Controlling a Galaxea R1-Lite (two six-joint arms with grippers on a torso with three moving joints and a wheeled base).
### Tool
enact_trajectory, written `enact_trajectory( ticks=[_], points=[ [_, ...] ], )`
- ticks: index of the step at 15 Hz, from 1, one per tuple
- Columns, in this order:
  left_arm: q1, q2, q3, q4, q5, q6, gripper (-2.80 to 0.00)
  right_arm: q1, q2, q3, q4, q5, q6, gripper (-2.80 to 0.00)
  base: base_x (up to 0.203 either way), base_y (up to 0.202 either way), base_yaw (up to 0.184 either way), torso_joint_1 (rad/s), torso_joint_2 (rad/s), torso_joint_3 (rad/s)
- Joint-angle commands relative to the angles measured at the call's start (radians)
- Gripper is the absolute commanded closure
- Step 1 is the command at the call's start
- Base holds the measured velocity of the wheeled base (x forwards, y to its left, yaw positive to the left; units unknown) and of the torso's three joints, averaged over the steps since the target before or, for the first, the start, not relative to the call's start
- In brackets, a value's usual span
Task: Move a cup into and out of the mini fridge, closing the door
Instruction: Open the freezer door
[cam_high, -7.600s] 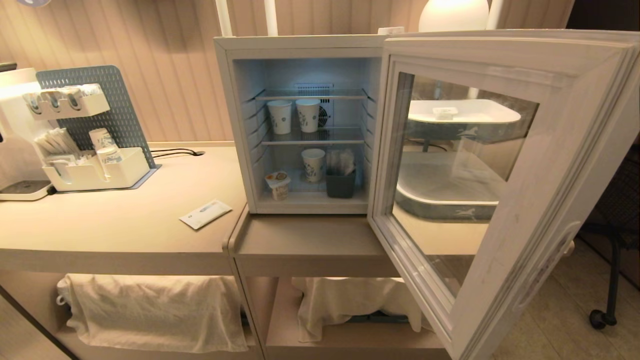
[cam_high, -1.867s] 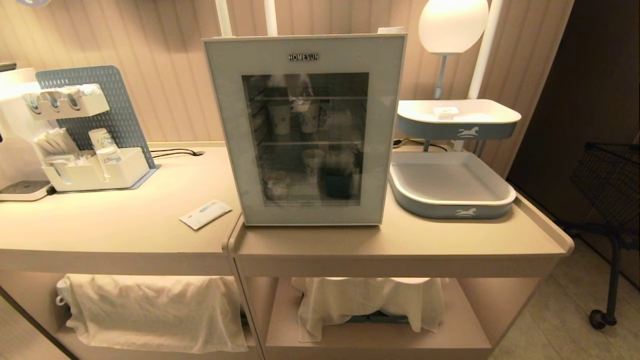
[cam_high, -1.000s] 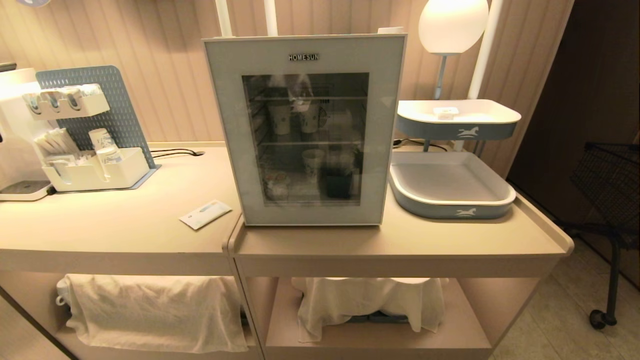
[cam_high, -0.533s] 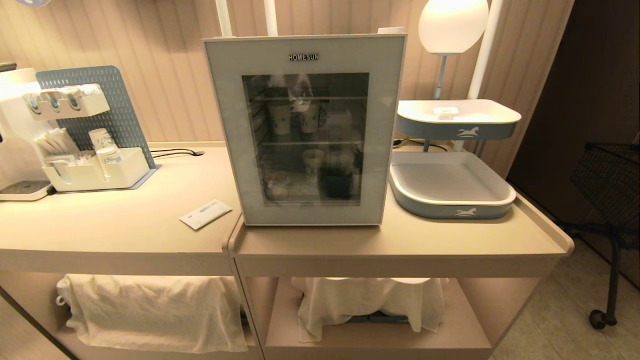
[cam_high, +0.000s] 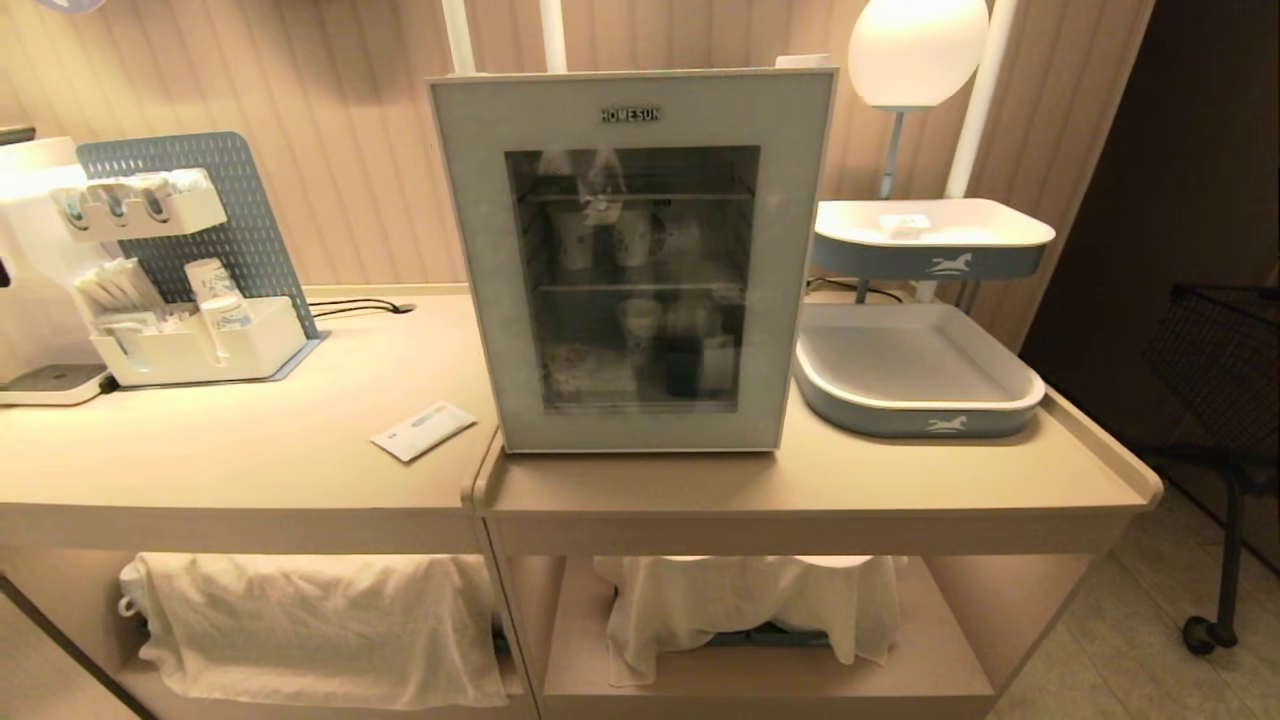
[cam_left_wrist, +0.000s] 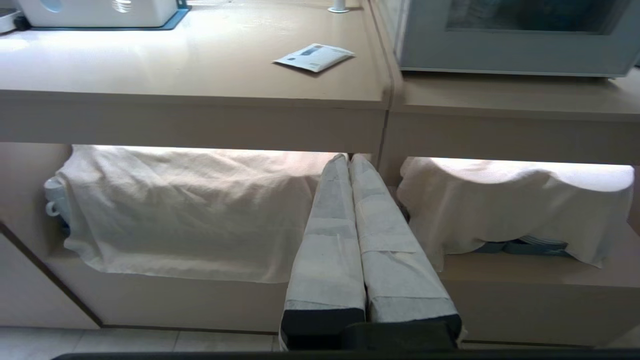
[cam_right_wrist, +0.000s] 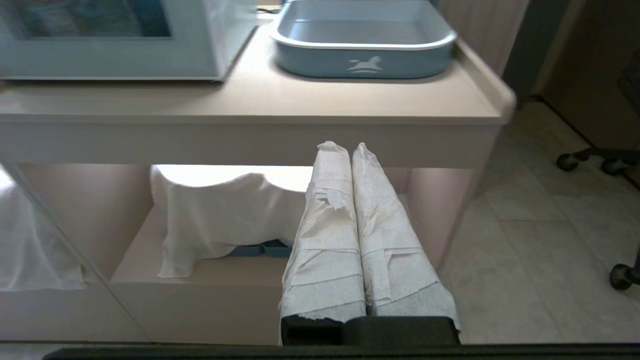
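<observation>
The mini fridge (cam_high: 640, 432) stands on the right-hand counter with its door (cam_high: 470, 260) shut flat against the front. Through the dark glass the cup (cam_high: 574, 362) shows faintly on the fridge floor at the left, with taller paper cups on the shelves behind it. Neither arm appears in the head view. My left gripper (cam_left_wrist: 348, 158) hangs low in front of the counter, paper-wrapped fingers pressed together and empty. My right gripper (cam_right_wrist: 345, 147) is parked the same way, below the counter's edge, shut on nothing. The fridge's lower front (cam_left_wrist: 500, 52) (cam_right_wrist: 100, 57) shows above both.
A flat white sachet (cam_high: 423, 431) lies on the left counter. An organiser with paper cups (cam_high: 200, 345) stands at the far left. A two-tier blue-grey tray (cam_high: 920, 425) sits right of the fridge. White cloths (cam_high: 310, 620) cover the lower shelves. A black wheeled frame (cam_high: 1225, 440) stands at the right.
The door, wide open several seconds ago, is shut. In the last half second the whole picture slid slightly right, so the camera moved. Nothing on the counter moved.
</observation>
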Motion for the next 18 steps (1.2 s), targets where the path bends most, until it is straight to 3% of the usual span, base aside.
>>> enact_trajectory(
  ticks=[1,5,9,15,18],
  points=[
    [0.000,0.001,0.002,0.000,0.001,-0.001,0.00,0.001,0.002,0.000,0.000,0.000,-0.001,0.00,0.000,0.184,0.001,0.000,0.00,0.002],
    [0.000,0.001,0.002,0.000,0.001,-0.001,0.00,0.001,0.002,0.000,0.000,-0.003,0.010,0.00,0.000,0.148,0.001,0.005,0.00,0.004],
    [0.001,0.001,0.002,0.000,-0.001,0.001,0.00,0.001,0.002,0.000,-0.002,-0.003,0.015,0.00,0.013,0.000,0.002,0.000,0.00,0.001],
    [0.000,0.001,0.002,0.000,-0.001,0.001,0.00,0.001,0.002,0.000,-0.001,-0.003,0.015,0.00,0.180,0.000,-0.001,0.002,0.00,0.003],
    [0.000,0.001,0.002,0.000,-0.001,0.003,0.00,0.001,0.002,0.000,0.000,-0.003,0.015,0.00,0.040,0.000,-0.002,-0.001,0.00,0.001]
  ],
)
